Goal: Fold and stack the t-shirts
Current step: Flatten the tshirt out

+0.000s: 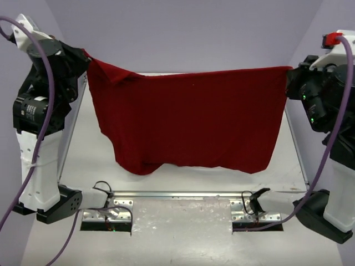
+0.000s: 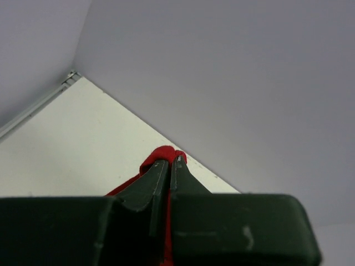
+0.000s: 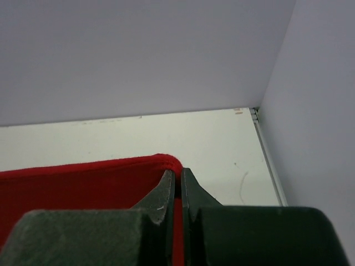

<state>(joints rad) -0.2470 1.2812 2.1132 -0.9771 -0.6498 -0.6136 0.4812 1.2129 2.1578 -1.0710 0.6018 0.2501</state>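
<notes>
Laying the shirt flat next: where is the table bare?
The deep-red cloth t-shirt hangs stretched between left fingers and right fingers. Bare white table shows beside its side edges and from its hem to the metal rail. Arm bases and cables crowd the near edge.

From above, the t-shirt [image 1: 188, 119] hides the middle of the table [image 1: 183, 238] from us; the left wrist camera shows only its pinched tip.

Left end effector [image 2: 168, 162], right end effector [image 3: 177, 173]: raised, clamped.
</notes>
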